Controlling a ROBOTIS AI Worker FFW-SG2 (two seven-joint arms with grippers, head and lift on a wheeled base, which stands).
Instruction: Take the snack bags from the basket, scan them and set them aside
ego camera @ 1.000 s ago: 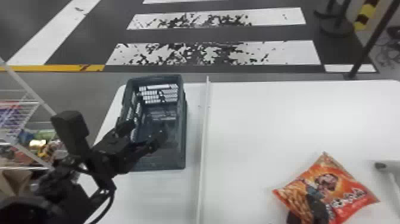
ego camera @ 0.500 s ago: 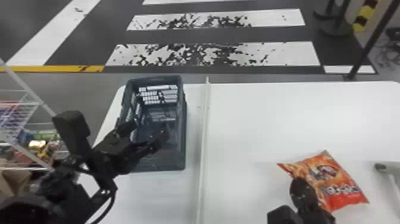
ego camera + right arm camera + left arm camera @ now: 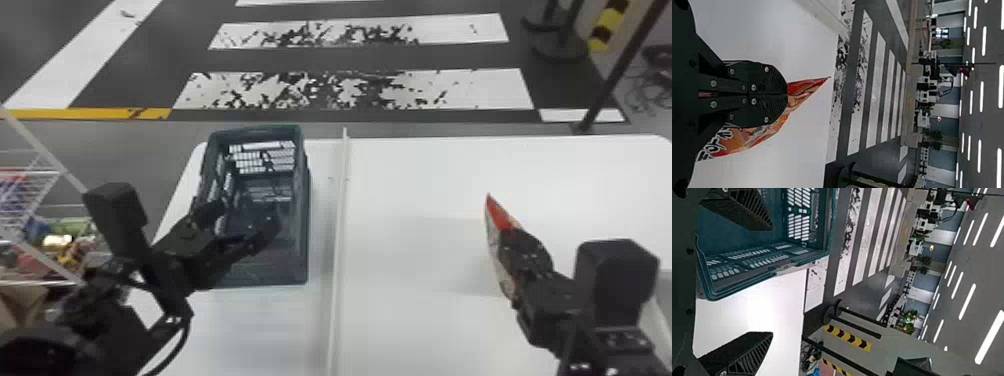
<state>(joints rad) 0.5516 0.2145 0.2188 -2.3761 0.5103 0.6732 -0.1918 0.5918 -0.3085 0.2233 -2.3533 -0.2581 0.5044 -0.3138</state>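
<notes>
Right gripper (image 3: 517,245): fingers closed on printed orange-red snack bag (image 3: 500,214), over white table (image 3: 425,175). Left gripper (image 3: 245,216): fingers apart at dark blue-green plastic basket (image 3: 296,250). Slim white rail (image 3: 338,225) between basket and bag.

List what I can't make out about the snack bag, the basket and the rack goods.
- Part of the snack bag: right wrist view, behind the right claw.
- Part of the basket's inside: head view, behind the left claw.
- One end of the basket: left wrist view, cut off by the edge.
- Rack goods: head view, too small.
</notes>
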